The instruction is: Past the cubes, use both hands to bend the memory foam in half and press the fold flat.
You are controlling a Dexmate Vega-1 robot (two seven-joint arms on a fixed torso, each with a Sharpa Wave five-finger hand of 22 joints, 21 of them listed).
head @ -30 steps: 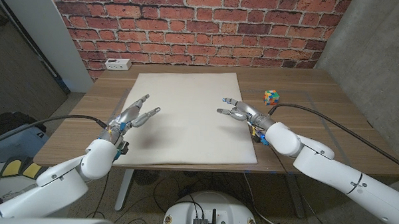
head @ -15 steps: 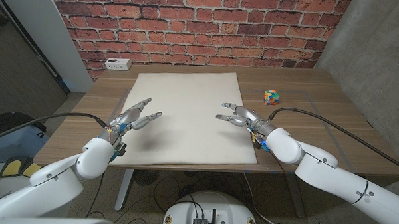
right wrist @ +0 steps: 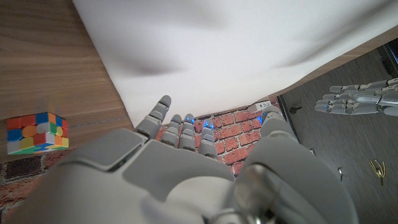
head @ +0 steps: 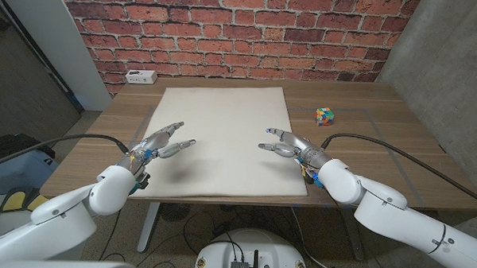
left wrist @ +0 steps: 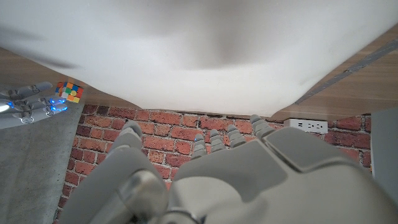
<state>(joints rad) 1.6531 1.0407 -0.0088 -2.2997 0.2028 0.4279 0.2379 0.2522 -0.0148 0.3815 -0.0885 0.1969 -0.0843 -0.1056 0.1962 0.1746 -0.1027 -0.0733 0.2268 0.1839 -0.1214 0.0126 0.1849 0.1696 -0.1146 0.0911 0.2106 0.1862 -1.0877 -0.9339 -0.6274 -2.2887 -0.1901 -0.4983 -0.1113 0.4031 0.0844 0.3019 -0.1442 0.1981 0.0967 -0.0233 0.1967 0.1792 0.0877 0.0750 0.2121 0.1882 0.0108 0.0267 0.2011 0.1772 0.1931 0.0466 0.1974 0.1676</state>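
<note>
fingers: both hands spread, empty | left hand [head: 160, 141], right hand [head: 290, 144] over memory foam [head: 222, 133]

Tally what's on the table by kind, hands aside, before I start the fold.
Memory foam sheet: 1
Multicoloured puzzle cube: 1
White power strip: 1
Total: 3
</note>
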